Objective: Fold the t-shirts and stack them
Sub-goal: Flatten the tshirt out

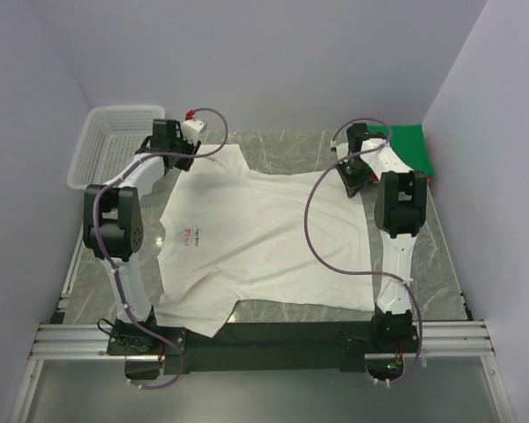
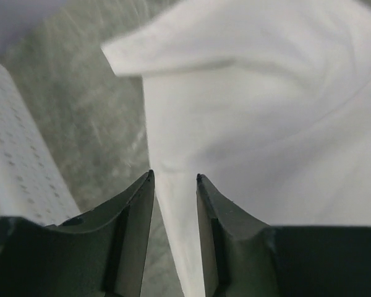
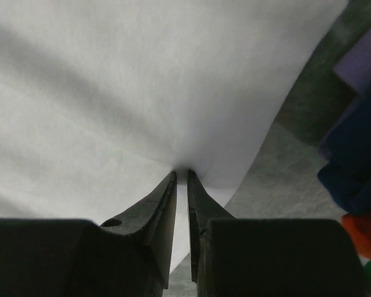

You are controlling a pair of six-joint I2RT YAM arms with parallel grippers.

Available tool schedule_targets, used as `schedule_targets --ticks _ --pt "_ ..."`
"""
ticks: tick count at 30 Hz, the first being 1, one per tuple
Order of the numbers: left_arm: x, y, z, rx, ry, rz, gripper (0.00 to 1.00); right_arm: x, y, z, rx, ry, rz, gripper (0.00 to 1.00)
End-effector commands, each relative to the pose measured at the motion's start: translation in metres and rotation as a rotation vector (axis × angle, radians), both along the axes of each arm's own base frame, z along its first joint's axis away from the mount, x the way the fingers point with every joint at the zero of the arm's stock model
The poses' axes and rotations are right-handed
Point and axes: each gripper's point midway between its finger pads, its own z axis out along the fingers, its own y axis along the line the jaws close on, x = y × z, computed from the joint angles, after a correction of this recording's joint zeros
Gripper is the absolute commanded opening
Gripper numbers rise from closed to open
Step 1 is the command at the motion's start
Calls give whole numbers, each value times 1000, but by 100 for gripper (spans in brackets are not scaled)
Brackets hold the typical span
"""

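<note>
R gripper (image 3: 180,173) has its jaws nearly together, pinched on a pucker of the white tee (image 1: 264,238) at its 2 o'clock hem corner, prob. to anchor that edge for a fold. L gripper (image 2: 174,178) is at 11 o'clock by the far sleeve, jaws apart above the cloth edge – lined up, not yet gripping. Tee lies spread flat, logo up, mid-table (image 1: 291,145). Folded green tee (image 1: 410,145) sits at 1 o'clock – likely the stacking spot; basket (image 1: 115,141) at 10 o'clock.

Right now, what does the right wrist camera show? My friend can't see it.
The right end effector, nearly closed, pinches the edge of a white t-shirt. On the right are gray marble table, a folded blue t-shirt and an orange t-shirt.
</note>
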Motion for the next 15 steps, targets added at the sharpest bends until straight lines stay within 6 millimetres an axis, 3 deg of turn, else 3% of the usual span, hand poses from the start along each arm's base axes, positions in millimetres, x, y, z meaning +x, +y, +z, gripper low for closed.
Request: schedule_targets --ticks 1,4,8,10,14,15 --pt "-40 -4 -43 -39 173 -23 39 21 -5 1 -54 -45 -27 19" --pt "-65 2 -69 -25 247 -11 39 25 -15 -7 -115 -31 -40 18" --pt "-80 11 -82 -15 283 21 40 37 -16 -10 -149 -27 -34 18" --pt "-83 19 -86 6 292 47 39 40 -16 -20 -172 -16 -28 18" --pt "-74 39 -99 60 324 118 39 63 -18 -16 -235 -76 -18 18" --pt "-73 44 -117 71 363 136 39 69 -18 -15 -248 -94 -18 18"
